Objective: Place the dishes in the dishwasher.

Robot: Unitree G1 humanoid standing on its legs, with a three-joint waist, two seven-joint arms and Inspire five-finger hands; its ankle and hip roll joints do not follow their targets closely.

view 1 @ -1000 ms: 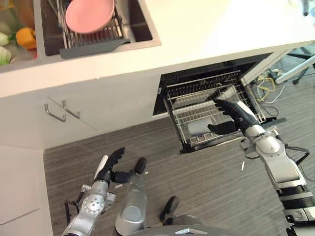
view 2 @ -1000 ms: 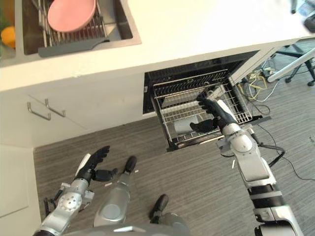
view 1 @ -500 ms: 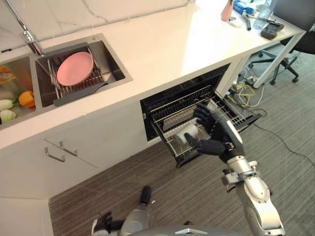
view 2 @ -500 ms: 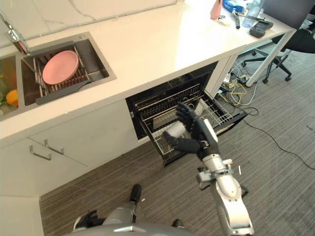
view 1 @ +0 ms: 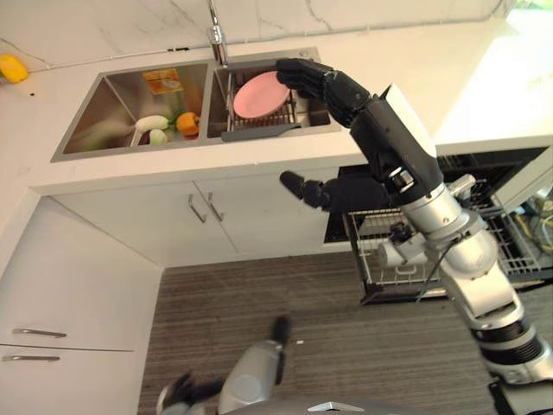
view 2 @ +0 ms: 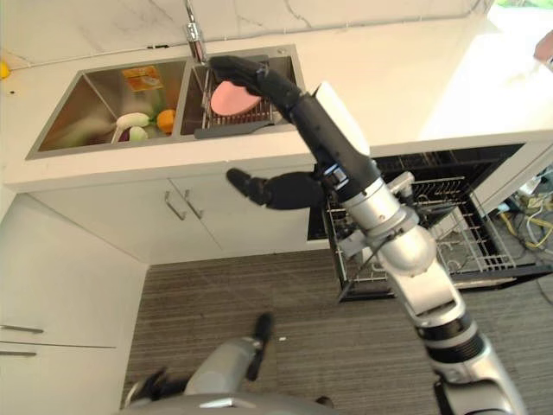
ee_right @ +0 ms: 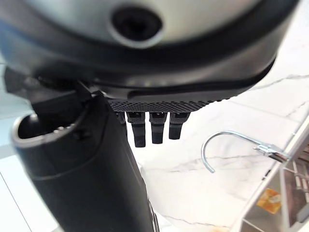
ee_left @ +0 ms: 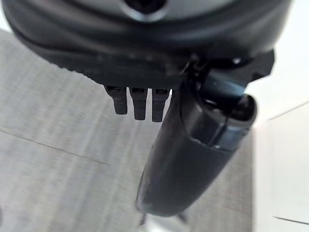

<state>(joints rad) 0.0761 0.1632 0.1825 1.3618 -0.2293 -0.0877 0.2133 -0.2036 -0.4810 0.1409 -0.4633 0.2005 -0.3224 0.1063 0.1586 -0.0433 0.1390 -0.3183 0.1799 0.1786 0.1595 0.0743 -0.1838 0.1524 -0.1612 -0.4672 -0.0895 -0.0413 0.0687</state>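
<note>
A pink plate leans in the wire rack in the sink's right basin. My right hand is raised over the counter edge, open. Its straight fingers reach above the plate's right rim, and its thumb hangs lower, in front of the cabinet. The fingers do not touch the plate. The dishwasher stands open at the right, its lower rack pulled out behind my forearm. My left hand hangs low near the floor, its fingers straight and holding nothing.
The left basin holds an orange bell pepper and pale vegetables. A faucet rises behind the sink. Cabinet doors with bar handles sit below the counter. A yellow object lies on the counter at far left.
The camera has swung left towards the sink. My right hand has left the dishwasher rack and risen high above the counter. The left hand stays low.
</note>
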